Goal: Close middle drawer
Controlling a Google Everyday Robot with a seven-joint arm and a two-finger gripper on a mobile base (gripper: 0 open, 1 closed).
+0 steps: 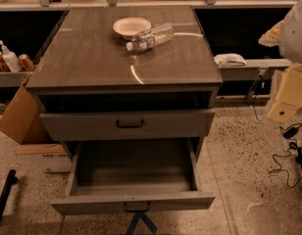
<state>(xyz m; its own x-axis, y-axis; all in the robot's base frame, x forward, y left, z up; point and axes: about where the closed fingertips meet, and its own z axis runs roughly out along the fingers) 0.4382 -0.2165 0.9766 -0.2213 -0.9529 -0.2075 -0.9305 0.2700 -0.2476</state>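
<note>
A: The gripper hangs at the right side, partly cut off by the edge.
B: The pulled-out middle drawer hides most of what is under it. A dark blue shape below its front is cut by the bottom edge.

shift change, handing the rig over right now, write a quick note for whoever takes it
Gripper: at the right edge of the view, off to the side of the cabinet and touching none of it.
Middle drawer: pulled far out, with its box body in full view and its black handle facing the camera.
Upper drawer: stands slightly out, not part of the job.
On the cabinet top: a bowl and a water bottle lying on its side.
Done: nothing yet.
Left: bring the gripper to the middle drawer's front panel and push it fully in.
</note>
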